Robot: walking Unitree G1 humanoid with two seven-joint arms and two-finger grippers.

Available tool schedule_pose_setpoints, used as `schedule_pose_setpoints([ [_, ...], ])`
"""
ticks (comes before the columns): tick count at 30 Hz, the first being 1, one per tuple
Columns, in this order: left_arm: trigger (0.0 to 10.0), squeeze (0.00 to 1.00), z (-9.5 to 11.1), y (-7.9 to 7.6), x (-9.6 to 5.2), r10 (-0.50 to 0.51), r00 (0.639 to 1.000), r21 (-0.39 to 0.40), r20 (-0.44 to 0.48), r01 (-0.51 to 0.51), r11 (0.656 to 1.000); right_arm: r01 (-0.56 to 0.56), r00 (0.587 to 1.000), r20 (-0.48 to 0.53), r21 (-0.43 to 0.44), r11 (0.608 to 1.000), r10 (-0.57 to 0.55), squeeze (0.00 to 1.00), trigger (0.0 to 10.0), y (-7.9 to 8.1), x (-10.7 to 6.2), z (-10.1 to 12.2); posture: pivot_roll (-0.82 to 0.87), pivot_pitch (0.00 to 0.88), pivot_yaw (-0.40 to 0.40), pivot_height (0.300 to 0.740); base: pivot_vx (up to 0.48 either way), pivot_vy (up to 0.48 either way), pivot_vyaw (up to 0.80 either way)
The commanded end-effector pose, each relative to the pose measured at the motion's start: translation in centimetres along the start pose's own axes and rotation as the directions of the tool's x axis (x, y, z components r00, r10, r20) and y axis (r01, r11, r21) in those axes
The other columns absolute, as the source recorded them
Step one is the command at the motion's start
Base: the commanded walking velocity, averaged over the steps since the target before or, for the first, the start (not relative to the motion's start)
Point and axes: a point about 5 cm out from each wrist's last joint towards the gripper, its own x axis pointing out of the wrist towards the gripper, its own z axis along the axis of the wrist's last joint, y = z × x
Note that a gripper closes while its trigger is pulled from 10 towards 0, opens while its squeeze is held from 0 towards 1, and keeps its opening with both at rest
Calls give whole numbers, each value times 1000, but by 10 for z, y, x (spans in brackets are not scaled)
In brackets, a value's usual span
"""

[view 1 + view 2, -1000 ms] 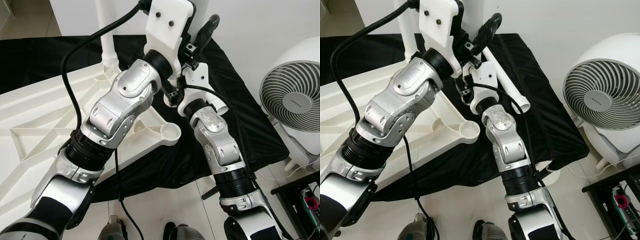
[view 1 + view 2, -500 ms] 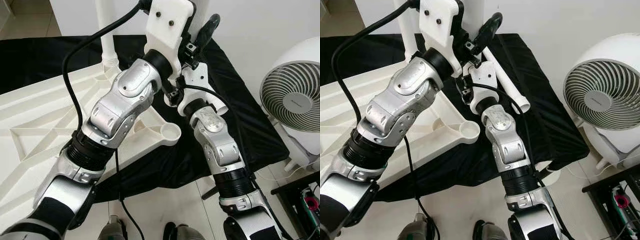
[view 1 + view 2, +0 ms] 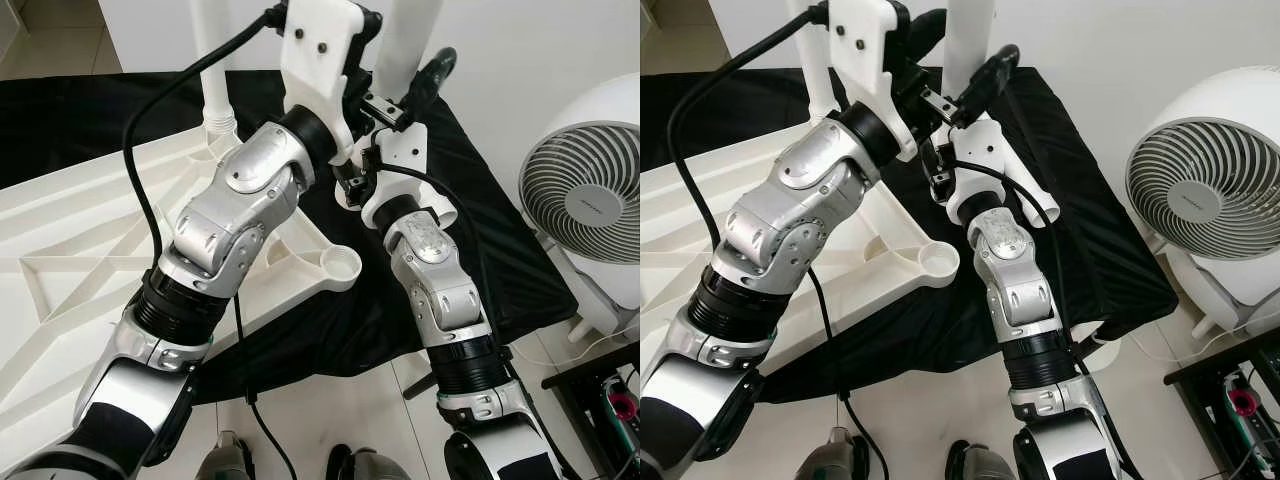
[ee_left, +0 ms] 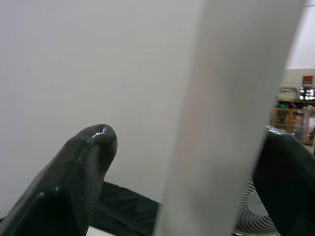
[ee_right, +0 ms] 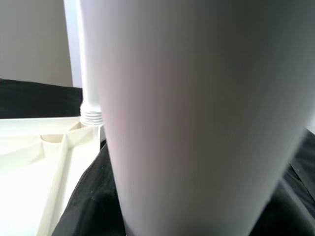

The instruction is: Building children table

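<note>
Nearest lies the upturned white tabletop [image 3: 70,260] on a black cloth [image 3: 470,250], its near corner socket [image 3: 342,265] empty — no leg in it yet. Farther off, at the far corner, one leg [image 3: 212,60] already stands screwed in, its threaded collar showing. Between and above, both arms reach toward a second white leg [image 3: 970,40], held upright off the tabletop. The left gripper [image 4: 187,162] has its black fingers [image 4: 74,172] either side of this tube; the right gripper [image 3: 947,150] is pressed against it, though whether its fingers clamp cannot be told. A white fan [image 3: 590,200] stands right. Judging by this, most legs remain to fit.
</note>
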Motion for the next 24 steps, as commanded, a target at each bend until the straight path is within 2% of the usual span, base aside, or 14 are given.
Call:
schedule_pose_setpoints([
  [1, 10000, 353, 1, 8, -6, 0, 1000, -51, 0, 0, 999, 64, 998, 5, 15, 998, -64, 0, 10000, -12, -5, -2, 98, 109, -64, 740, 0, 0, 0],
  [2, 10000, 353, 0, 12, -8, 12, 1000, -69, -5, -12, 998, 76, 997, 6, 15, 997, -76, 0, 10000, -14, -6, -2, 98, 109, -64, 740, 0, 0, 0],
  [3, 10000, 137, -1, 16, -10, 24, 1000, -78, -14, -25, 997, 84, 996, 3, 18, 996, -84, 0, 10000, -15, -7, -3, 95, 109, -63, 740, 0, 0, 0],
  [4, 10000, 137, -1, 16, -10, 24, 1000, -78, -14, -25, 997, 84, 996, 3, 18, 996, -84, 0, 10000, -15, -7, -3, 95, 109, -63, 740, 0, 0, 0],
  [5, 10000, 0, -4, 19, -12, 38, 999, -93, -29, -40, 995, 92, 996, 2, 24, 995, -92, 0, 10000, -17, -8, -3, 95, 109, -63, 740, 0, 0, 0],
  [9, 10000, 0, -12, 31, -19, 85, 993, -157, -78, -96, 983, 135, 991, 2, 24, 991, -135, 0, 10000, -24, -12, -5, 93, 110, -63, 740, 0, 0, 0],
  [12, 10000, 0, -14, 35, -21, 92, 991, -182, -100, -109, 977, 161, 987, -5, 20, 987, -161, 0, 10000, -28, -13, -7, 94, 113, -64, 740, 0, 0, 0],
  [16, 10000, 0, -18, 37, -24, 93, 987, -206, -131, -119, 971, 183, 983, -11, -6, 983, -183, 0, 10000, -32, -14, -9, 95, 117, -63, 740, 0, 0, 0],
  [18, 10000, 0, -28, 43, -27, 123, 972, -214, -201, -167, 963, 188, 982, -13, -31, 982, -188, 0, 10000, -36, -16, -11, 98, 122, -64, 740, 0, 0, 0],
  [20, 10000, 0, -31, 45, -29, 138, 966, -213, -219, -185, 959, 183, 983, -12, -35, 983, -183, 0, 10000, -36, -17, -12, 100, 125, -65, 740, 0, 0, 0],
  [21, 10000, 0, -45, 55, -36, 221, 936, -248, -274, -291, 924, 167, 986, -19, -14, 986, -167, 0, 10000, -36, -21, -16, 98, 130, -66, 740, 0, 0, 0],
  [22, 10000, 0, -51, 59, -39, 254, 919, -265, -302, -337, 903, 161, 987, -22, -5, 987, -161, 0, 10000, -36, -22, -17, 98, 130, -66, 740, 0, 0, 0],
  [23, 10000, 0, -51, 59, -39, 254, 919, -265, -302, -337, 903, 161, 987, -22, -5, 987, -161, 0, 10000, -36, -22, -17, 98, 130, -66, 740, 0, 0, 0],
  [24, 10000, 0, -57, 64, -44, 307, 895, -248, -324, -394, 885, 152, 988, -26, 12, 988, -151, 0, 10000, -35, -24, -18, 99, 131, -66, 740, 0, 0, 0],
])
